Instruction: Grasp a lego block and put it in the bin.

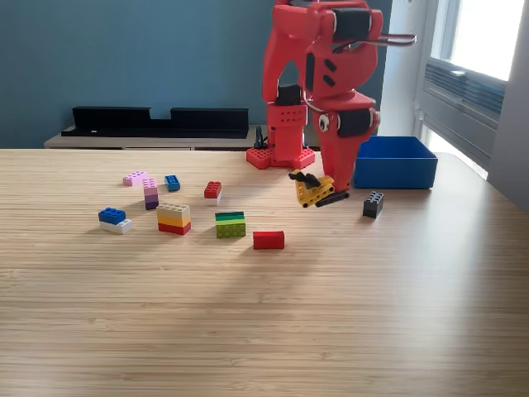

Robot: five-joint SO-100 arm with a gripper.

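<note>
Red robot arm (322,74) over a wooden worktop (264,314) scattered with lego blocks.
Its red gripper (315,189) hangs low, jaws slightly apart, holding a yellow-and-black lego piece; the blue bin (395,161) sits just beyond, right of it in the exterior view.

Red printed arm (322,74) of blocky segments, black servo motors set into the joints, thin cable looping at the top, perforated red base (279,157), red claw (317,192)
</note>
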